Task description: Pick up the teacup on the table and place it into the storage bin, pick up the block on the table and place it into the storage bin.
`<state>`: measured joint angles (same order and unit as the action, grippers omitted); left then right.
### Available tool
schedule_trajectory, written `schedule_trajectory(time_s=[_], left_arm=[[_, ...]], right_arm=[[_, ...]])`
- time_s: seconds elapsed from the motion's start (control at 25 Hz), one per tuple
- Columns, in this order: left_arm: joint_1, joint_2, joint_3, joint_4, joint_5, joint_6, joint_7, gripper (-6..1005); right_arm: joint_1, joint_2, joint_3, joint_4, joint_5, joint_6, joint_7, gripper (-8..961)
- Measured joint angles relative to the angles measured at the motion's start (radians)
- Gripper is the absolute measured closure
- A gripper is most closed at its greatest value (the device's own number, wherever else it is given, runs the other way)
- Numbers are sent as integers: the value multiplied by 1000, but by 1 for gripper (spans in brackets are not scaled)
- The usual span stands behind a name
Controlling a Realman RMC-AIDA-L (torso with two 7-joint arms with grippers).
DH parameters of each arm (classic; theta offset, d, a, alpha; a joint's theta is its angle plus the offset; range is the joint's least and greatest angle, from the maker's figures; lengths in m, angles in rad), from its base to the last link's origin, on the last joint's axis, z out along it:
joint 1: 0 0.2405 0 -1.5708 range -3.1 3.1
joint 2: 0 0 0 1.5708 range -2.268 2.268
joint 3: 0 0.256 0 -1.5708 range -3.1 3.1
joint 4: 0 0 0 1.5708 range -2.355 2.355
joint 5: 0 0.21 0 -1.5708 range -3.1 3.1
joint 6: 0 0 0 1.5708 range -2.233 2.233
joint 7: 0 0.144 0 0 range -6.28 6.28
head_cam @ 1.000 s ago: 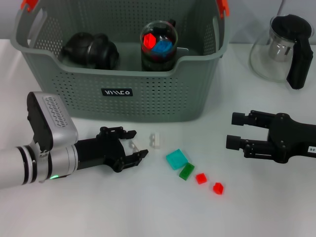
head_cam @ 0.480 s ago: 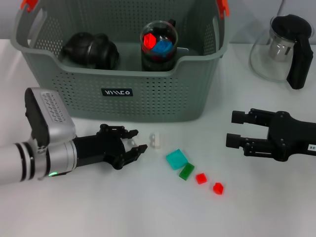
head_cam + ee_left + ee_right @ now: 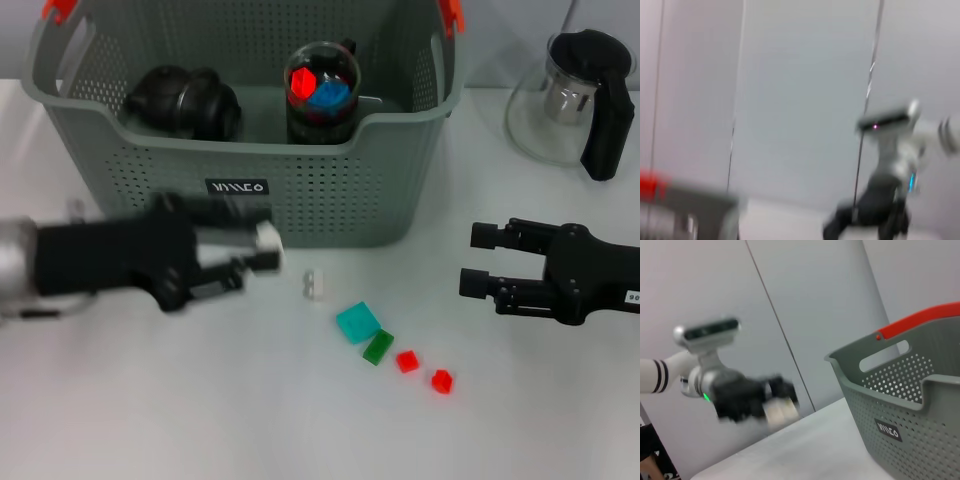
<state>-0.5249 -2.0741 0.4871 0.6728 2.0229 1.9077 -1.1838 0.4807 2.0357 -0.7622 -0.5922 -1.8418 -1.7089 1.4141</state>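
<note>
The white tabletop [image 3: 200, 420] spreads across the head view, and on it, far side, stands the large grey perforated plastic storage bin [image 3: 330, 200] with orange-red handle clips, its long axis running left to right, its black label facing the robot. Inside the storage bin lie a black rounded object [image 3: 182, 100] and a dark clear-domed jar [image 3: 322, 90] holding red and blue pieces.

The left arm reaches in from the left, forearm level, lifted in front of the bin's front wall and blurred with motion. The left tool [image 3: 255, 255] is pinching a small pale block [image 3: 268, 240], which the right wrist view shows as a whitish piece at its tip [image 3: 780, 410]. The right arm is held well above the table at the right, level, its right tool [image 3: 480, 262] pointing left with fingers spread, holding nothing.

At the far right stands a glass teapot with a black lid and handle [image 3: 570, 95]. On the tabletop between the tools: a small white block [image 3: 314, 284], a teal square block [image 3: 358, 322], a green block [image 3: 377, 347] touching it, and two small red blocks [image 3: 407, 361] [image 3: 442, 380].
</note>
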Motion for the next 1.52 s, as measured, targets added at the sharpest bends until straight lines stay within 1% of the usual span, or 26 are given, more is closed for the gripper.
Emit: schedule_trajectory(time_s=[0.12,0.2,0.28,0.4,0.56,0.64,0.72,0.92,0.96,1.04,1.12,1.2,1.32,1.4,1.52], left_arm=[[-36,30,-75,-3,-53,108,-38,584],[-54,40,-84,0,-116,132,-63,582],[-77,45,-82,7,-192,134,-88,581],[-141,46,-83,13,-250,88,-123,578],[-234,39,-64,25,-258,-67,-176,575],[-269,39,-18,29,-254,-152,-213,573],[-297,39,73,44,-250,-275,-277,572],[-318,42,364,111,-217,-596,-468,568],[-323,43,416,117,-194,-662,-503,567],[-331,39,481,122,-138,-755,-550,565],[-340,25,536,124,-45,-885,-601,564],[-342,8,563,124,23,-983,-628,562],[-343,-17,575,121,89,-1078,-640,560],[-343,-26,578,113,114,-1111,-641,558],[-350,-27,582,94,127,-1119,-642,556]], right_arm=[[1,1,0,0,0,0,0,131],[2,1,0,0,0,0,0,131],[3,1,0,0,0,0,-1,132],[4,2,0,0,-1,0,-3,132],[4,5,0,0,-1,0,-6,131],[4,5,-1,0,-1,0,-7,130],[4,5,-2,0,0,1,-8,129],[3,6,-2,1,0,5,-10,130],[3,6,-2,1,0,6,-10,130],[3,7,-2,1,0,8,-10,130],[4,8,-2,1,0,9,-10,131],[4,9,-2,0,0,10,-10,131],[4,9,-4,0,0,10,-11,131],[4,9,-4,0,0,10,-11,131],[3,9,-4,1,0,11,-11,132]])
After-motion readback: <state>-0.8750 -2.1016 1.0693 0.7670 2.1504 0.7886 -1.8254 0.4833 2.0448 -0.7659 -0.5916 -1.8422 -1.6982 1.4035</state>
